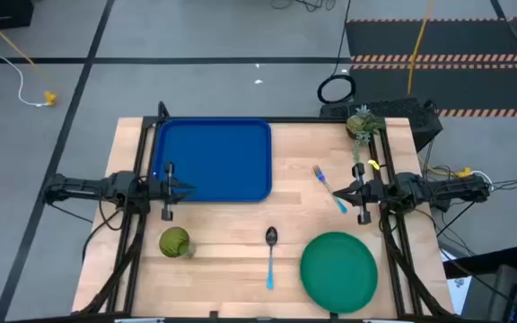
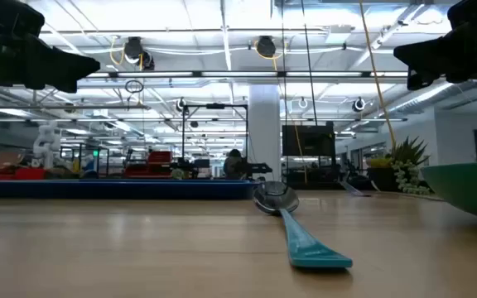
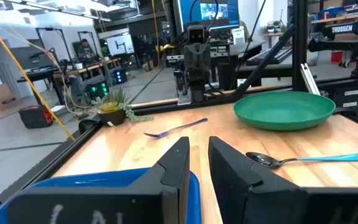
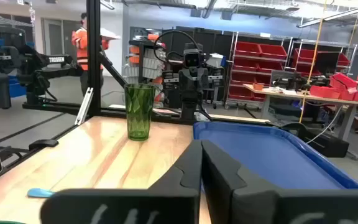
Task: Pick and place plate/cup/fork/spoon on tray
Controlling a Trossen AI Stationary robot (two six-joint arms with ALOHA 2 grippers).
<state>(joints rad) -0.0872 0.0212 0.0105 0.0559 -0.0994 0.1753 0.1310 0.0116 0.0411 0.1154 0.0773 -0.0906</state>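
The blue tray (image 1: pixel 214 160) lies at the far left of the table. The green plate (image 1: pixel 338 271) lies at the near right, the spoon (image 1: pixel 270 256) in the near middle with its bowl toward the far edge, and the olive cup (image 1: pixel 175 242) stands upright at the near left. The fork (image 1: pixel 328 187) lies right of the tray. My left gripper (image 1: pixel 187 187) hovers over the tray's near edge, its fingers a narrow gap apart (image 3: pixel 199 155). My right gripper (image 1: pixel 337 190) hovers above the fork's handle, shut (image 4: pixel 202 149) and empty.
A small potted plant (image 1: pixel 362 124) stands at the far right corner. Dark frame rails (image 1: pixel 140 206) run along both table sides. Bare wood lies between the tray and the near objects. A person in orange (image 4: pixel 82 40) stands in the room beyond the table.
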